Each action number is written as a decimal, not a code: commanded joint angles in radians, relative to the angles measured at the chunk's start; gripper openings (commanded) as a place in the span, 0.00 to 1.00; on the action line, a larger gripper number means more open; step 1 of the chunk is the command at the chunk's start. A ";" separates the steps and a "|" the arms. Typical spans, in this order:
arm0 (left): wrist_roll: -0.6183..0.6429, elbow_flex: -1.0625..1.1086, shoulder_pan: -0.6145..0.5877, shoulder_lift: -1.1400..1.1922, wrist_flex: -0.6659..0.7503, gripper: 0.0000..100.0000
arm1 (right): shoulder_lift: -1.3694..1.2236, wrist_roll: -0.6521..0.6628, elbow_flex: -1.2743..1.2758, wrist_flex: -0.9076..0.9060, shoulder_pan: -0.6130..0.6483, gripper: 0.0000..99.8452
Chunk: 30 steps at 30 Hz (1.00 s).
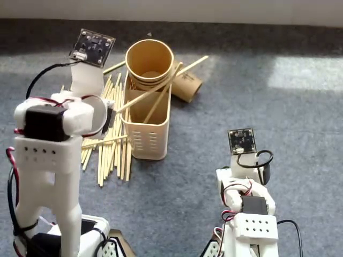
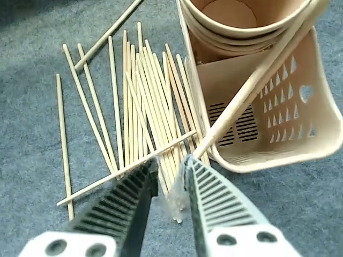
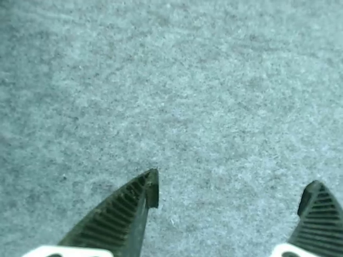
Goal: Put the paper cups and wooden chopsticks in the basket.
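One beige slotted basket (image 1: 147, 142) upright on the grey carpet (image 1: 257, 107), taken here as the landmark for everything else

Inside the basket, at its end farthest from the arms: one nested stack of paper cups (image 1: 149, 60), mouth up, at least three rims countable in the left wrist view, exact number not clear

Just beyond that same far end, outside the basket and lying on its side on the carpet: one loose paper cup (image 1: 188, 84), touching or nearly touching the basket's corner

Propped in the basket: one leaning chopstick (image 2: 252, 88), lower end down inside; another running over the basket from the left gripper's tips; upper ends slanting out over the rim past the stack

Beside the basket, along its long wall on the left arm's side: a pile of chopsticks (image 2: 144, 107) flat on the carpet, mostly parallel to that wall, well over a dozen, too tightly packed for a sure count. Across the near part of the pile, one crossing chopstick (image 2: 123, 169), one end pointing at the basket's near corner

Above the near end of the pile, just beside the basket's near corner: left gripper (image 2: 170, 168), jaws narrow with a slim gap between the tips, nothing clearly pinched

Well apart from the basket, on its other side and nearer the arm bases: right gripper (image 3: 230, 193), jaws spread wide over bare carpet, holding nothing
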<state>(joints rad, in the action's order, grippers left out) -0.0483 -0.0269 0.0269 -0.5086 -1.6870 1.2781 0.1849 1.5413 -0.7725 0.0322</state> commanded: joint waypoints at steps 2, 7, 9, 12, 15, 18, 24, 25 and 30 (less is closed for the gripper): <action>-0.006 0.031 -0.007 0.119 0.094 0.12 | 0.010 0.012 -0.005 0.019 -0.008 0.39; -0.006 0.033 -0.004 0.151 0.104 0.12 | 0.010 0.012 -0.005 0.019 -0.008 0.39; -0.006 0.035 -0.007 0.153 0.098 0.12 | 0.010 0.012 -0.005 0.019 -0.008 0.39; -0.008 0.033 -0.024 0.145 0.101 0.12 | 0.010 0.012 -0.005 0.019 -0.008 0.39; -0.009 0.022 -0.081 0.145 0.103 0.12 | 0.010 0.012 -0.005 0.019 -0.008 0.39; -0.072 0.022 -0.151 0.150 0.103 0.12 | 0.010 0.012 -0.005 0.019 -0.008 0.39; -0.218 0.096 -0.344 0.196 0.117 0.12 | 0.010 0.012 -0.005 0.019 -0.008 0.39; -0.244 0.124 -0.377 0.225 0.127 0.12 | 0.010 0.012 -0.005 0.019 -0.008 0.39; -0.396 0.189 -0.532 0.435 0.218 0.15 | 0.010 0.012 -0.005 0.019 -0.008 0.39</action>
<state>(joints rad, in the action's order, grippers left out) -0.3383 0.1542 -0.3936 -0.1956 -1.5275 1.2781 0.1849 1.5413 -0.7725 0.0322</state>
